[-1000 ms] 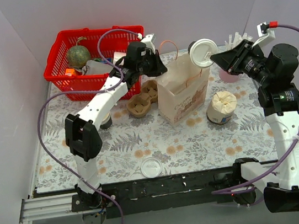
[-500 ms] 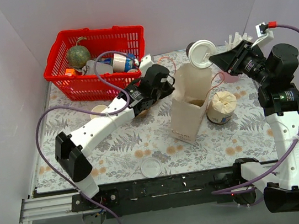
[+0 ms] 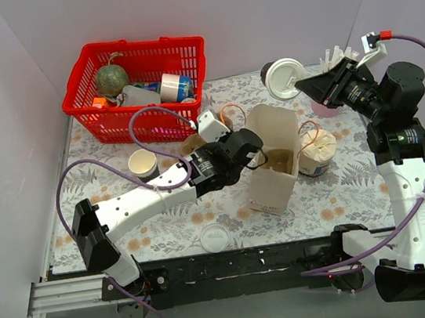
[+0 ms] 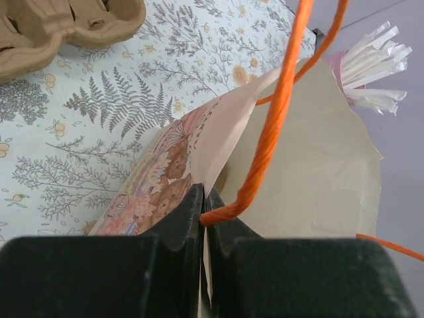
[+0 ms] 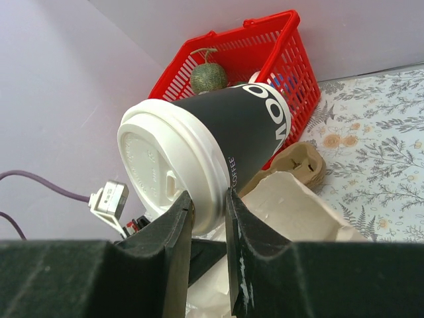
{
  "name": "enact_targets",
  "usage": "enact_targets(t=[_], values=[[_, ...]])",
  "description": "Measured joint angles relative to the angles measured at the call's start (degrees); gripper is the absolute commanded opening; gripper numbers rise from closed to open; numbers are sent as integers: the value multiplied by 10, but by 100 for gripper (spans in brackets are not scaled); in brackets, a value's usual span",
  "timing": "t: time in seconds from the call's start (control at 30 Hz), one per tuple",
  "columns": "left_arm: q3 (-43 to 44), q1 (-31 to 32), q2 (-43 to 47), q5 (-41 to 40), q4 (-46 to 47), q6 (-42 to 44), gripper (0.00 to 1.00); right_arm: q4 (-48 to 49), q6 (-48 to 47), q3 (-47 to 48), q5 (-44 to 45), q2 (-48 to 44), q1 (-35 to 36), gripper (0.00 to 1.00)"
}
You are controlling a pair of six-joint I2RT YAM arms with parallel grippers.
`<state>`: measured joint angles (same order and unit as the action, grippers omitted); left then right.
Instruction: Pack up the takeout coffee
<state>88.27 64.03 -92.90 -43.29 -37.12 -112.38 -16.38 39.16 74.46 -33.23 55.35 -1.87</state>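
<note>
The takeout coffee [image 5: 225, 126], a dark paper cup with a white lid [image 3: 283, 78], hangs tilted in the air at the back right. My right gripper [image 5: 209, 205] is shut on the lid's rim [image 3: 306, 82]. Below and left of the cup stands a paper bag [image 3: 273, 168] with its mouth open. My left gripper [image 3: 253, 154] is shut on the bag's left rim [image 4: 225, 132], with the orange handle cord [image 4: 271, 126] caught between its jaws [image 4: 204, 199]. The bag's pale inside [image 5: 298, 212] shows under the cup in the right wrist view.
A white tub with crumpled paper [image 3: 316, 152] stands right of the bag. A red basket [image 3: 137, 86] of goods sits at the back left, a plain cup [image 3: 143, 163] before it. A cardboard cup carrier [image 4: 59, 23], a pink straw holder [image 3: 331, 104] and a loose lid [image 3: 215, 238] are also on the table.
My left arm has swung in and dragged the bag toward the near side, and its mouth now gapes open. The right gripper has stayed put, the coffee tilting slightly further left.
</note>
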Motion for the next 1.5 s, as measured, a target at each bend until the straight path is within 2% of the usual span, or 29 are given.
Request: enact_targets(t=[0.13,0.27,0.4,0.5,0.63,0.8,0.9,0.97,1.03,1.1,1.33,1.5], values=[[-9,29,7,-45,-14,-8,0,2,3,0,-7,0,0,2],[-11,37,7,-76,-36,-10,81,3,5,-1,-14,0,0,2],[-15,39,11,-78,-18,-8,98,3,5,-3,-15,0,0,2],[-33,40,32,-41,31,46,98,3,5,-3,-15,0,0,2],[-47,40,88,38,78,195,98,3,3,-3,-23,2,0,2],[29,9,114,183,67,373,98,4,-3,-5,-28,1,0,2],[79,-38,113,264,55,461,98,-2,-16,-11,-6,-8,0,2],[108,-106,105,353,50,509,98,-9,-29,-9,17,-13,0,2],[144,-170,82,436,39,559,98,-19,-39,-8,43,-20,0,2],[191,-205,41,496,27,611,98,-28,-46,-8,68,-26,0,1],[434,-205,-172,641,-77,732,98,-47,-63,-20,163,-68,0,1],[419,-208,-229,662,-125,769,98,-59,-77,-23,214,-89,0,1]])
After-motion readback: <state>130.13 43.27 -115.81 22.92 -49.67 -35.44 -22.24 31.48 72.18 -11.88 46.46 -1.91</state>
